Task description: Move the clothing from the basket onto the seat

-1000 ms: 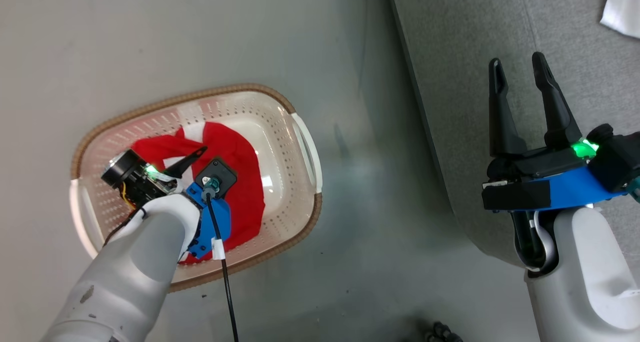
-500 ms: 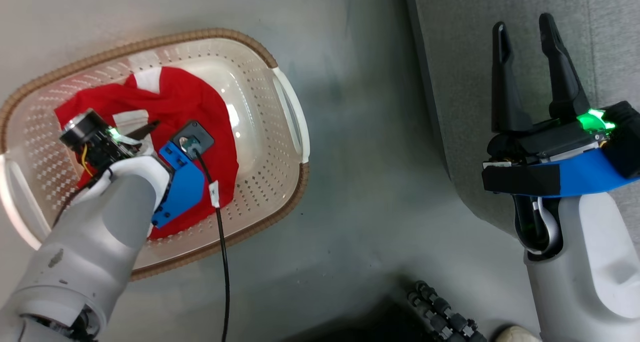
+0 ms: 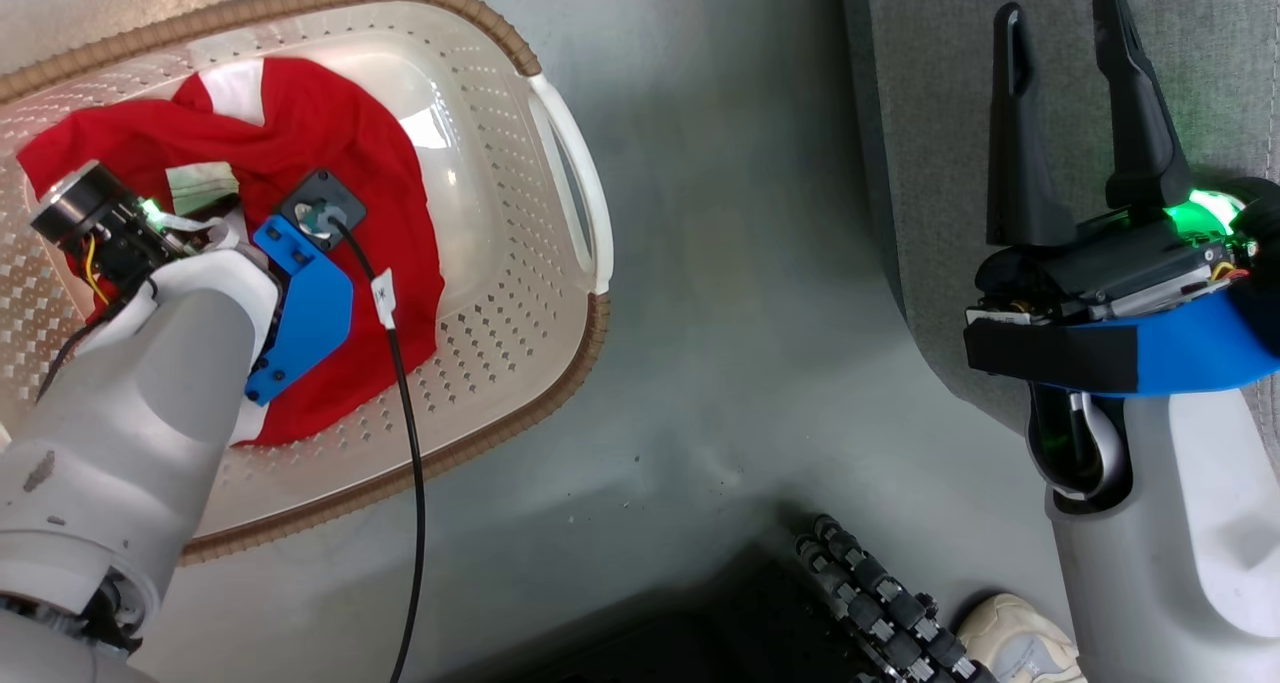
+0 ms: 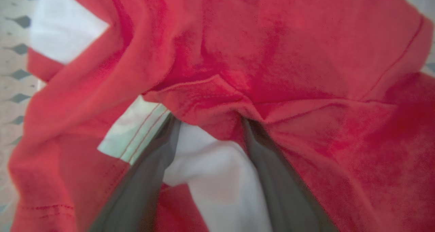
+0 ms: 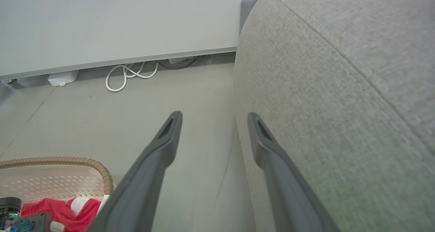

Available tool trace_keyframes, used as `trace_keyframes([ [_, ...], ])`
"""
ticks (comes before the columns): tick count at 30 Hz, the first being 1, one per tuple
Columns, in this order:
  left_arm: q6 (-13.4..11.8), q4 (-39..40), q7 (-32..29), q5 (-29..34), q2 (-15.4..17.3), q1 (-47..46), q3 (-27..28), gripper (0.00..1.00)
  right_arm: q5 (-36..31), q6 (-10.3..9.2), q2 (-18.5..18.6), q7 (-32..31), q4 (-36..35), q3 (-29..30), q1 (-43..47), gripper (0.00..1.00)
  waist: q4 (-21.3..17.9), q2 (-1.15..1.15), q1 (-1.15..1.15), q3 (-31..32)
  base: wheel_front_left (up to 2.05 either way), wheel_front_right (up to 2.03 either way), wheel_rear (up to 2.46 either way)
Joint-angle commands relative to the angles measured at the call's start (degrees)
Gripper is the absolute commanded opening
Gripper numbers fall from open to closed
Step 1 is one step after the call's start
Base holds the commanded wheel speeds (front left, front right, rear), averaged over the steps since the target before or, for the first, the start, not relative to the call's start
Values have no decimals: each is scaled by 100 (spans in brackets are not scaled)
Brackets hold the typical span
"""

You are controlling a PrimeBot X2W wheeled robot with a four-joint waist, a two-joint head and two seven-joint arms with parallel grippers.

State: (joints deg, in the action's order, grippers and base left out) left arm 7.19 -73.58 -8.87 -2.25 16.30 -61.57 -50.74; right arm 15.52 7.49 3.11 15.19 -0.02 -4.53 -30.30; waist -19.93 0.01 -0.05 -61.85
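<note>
The cream perforated basket [image 3: 480,293] with its brown woven rim stands on the floor at the upper left, also seen low in the right wrist view [image 5: 51,181]. Red clothing [image 3: 330,133] with white panels lies inside it. My left forearm [image 3: 150,383] reaches down into the basket. In the left wrist view my left gripper [image 4: 209,123] is open, its fingertips pushed into a fold of the clothing [image 4: 272,48], with white cloth between the fingers. My right gripper [image 3: 1060,8] is open and holds nothing, hovering at the edge of the grey seat [image 3: 930,113], whose rounded side [image 5: 323,89] is just to the right of the gripper [image 5: 214,116].
A black cable [image 3: 400,413] runs from my left wrist across the basket rim. My base's black ridged wheel [image 3: 880,603] and a pale shoe [image 3: 1010,643] are at the bottom. White cords [image 5: 129,75] lie by the wall. Bare grey floor separates basket and seat.
The head camera has tilted, so the basket now sits higher and further left. My left gripper has sunk deeper into the clothing, its finger now hidden under the wrist. Both grippers stay open.
</note>
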Motion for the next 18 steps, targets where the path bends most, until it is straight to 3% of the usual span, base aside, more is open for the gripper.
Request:
trace_keyframes([
  [1,-92,-54,-103,3,44,-37,-14,100,33,1,-15,-6,19,22,-58,100,-33,-1,5,-76,0,0,0],
  [6,-138,-84,-276,-63,41,-49,-15,100,12,2,-24,-7,-17,37,-46,100,-21,-1,5,-131,0,0,0],
  [7,-137,-95,-342,-72,52,-42,-21,92,5,2,-25,-6,-24,43,-44,100,-13,-1,5,-136,0,0,0],
  [9,-137,-99,-369,-84,45,-40,-52,0,-5,2,-27,-7,-17,51,-49,100,4,-1,5,-138,0,0,0],
  [18,-128,-86,-254,-197,-66,-22,-91,0,-39,2,-22,-6,24,101,-114,100,116,-1,5,-3,0,0,0],
])
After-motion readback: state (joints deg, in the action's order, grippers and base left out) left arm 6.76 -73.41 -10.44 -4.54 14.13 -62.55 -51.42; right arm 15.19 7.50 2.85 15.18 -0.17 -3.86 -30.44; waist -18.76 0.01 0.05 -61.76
